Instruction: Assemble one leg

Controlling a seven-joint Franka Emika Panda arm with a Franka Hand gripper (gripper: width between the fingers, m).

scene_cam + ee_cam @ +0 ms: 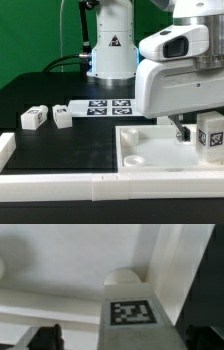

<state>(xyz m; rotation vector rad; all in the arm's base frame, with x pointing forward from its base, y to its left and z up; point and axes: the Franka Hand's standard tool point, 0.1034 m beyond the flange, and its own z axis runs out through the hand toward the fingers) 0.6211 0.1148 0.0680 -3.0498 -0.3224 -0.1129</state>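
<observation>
We're hovering with the gripper (130, 339) spread wide. The leg (133, 311) is sitting untouched between the fingers, its far end pointing at a round socket in the white panel (60, 258). Our worry: closing off-centre, we're probably knocking it crooked and jamming it.

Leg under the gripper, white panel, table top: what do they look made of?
Leg: looks like matte white plastic, going by its chunky, uniform body; the black-and-white tag looks like a printed sticker.
White panel: seems to be the same white plastic with a slight sheen, its sockets smooth and rounded.
Table: black, matte, no glare; possibly a mat or cloth, cannot tell.
</observation>
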